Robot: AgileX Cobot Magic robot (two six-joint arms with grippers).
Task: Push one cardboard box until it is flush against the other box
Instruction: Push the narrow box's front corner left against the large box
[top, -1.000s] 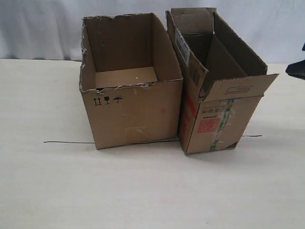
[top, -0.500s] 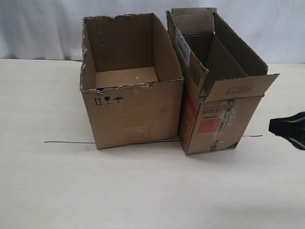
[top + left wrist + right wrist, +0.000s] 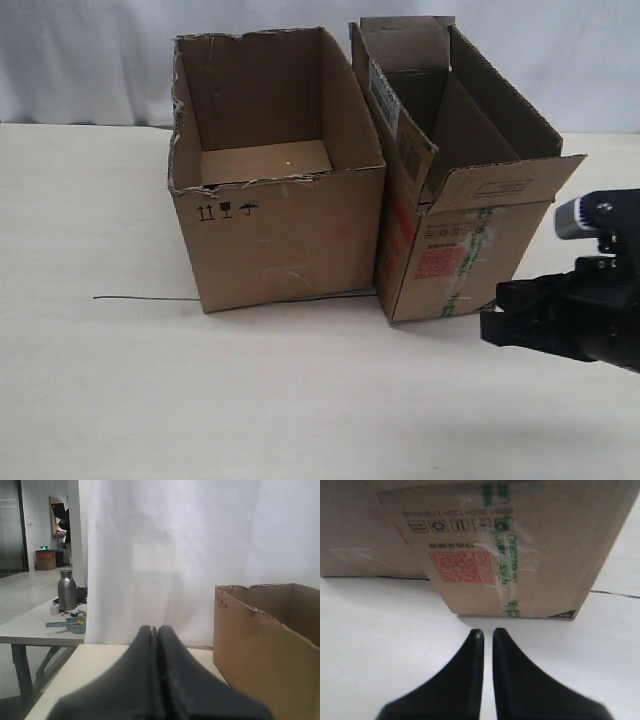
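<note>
Your right pincer [image 3: 487, 326], nearly closed, has just dropped in beside the cardboard box [image 3: 455, 255], poised to nudge it against the other box [image 3: 280, 240].

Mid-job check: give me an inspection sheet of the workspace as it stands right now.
Surface: pale table, flat.
Job's things: cardboard box with the red label stands right of the other box. Their near bottom corners are close, but whether they sit flush cannot be told.
Clutter: nothing seen.
Grippers: right claw is low in front of the cardboard box's labelled end, almost closed, empty, not touching. Left claw is closed, empty, apart from the other box.
Cables: thin dark line runs along the table to the boxes; wire or mark, cannot tell.
Surroundings: white curtain behind; a second table carries a metal flask.
</note>
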